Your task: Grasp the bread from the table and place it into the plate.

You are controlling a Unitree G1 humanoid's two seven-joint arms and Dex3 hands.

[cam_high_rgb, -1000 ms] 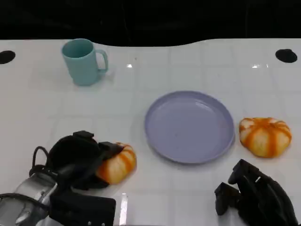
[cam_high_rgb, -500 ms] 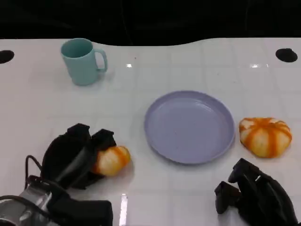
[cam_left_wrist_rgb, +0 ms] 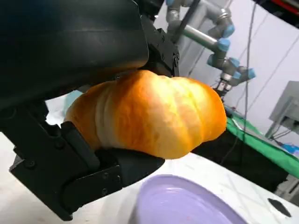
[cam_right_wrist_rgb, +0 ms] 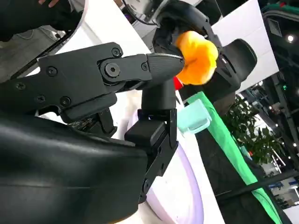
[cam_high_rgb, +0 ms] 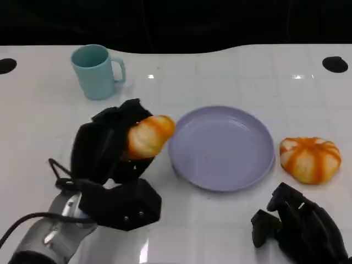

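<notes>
Bread up in my left hand, just short of the plate.

My left hand (cam_high_rgb: 113, 148) has its fingers (cam_left_wrist_rgb: 84, 179) wrapped round the orange-glazed bread roll (cam_high_rgb: 149, 135), one below it and the hand's shell above, so it sits cradled instead of squeezed flat. I have it lifted off the white worktop (cam_high_rgb: 231, 77), hanging just beside the near-left rim of the lilac plate (cam_high_rgb: 221, 147), high enough, I judge, to clear the rim on the way across. My right hand (cam_high_rgb: 297, 226) rests low by the worktop's near edge, holding nothing; I cannot tell how far its fingers are curled. A second glazed roll (cam_high_rgb: 309, 159) lies on the worktop just right of the plate, and a teal mug (cam_high_rgb: 96, 71) stands well back on the left.
</notes>
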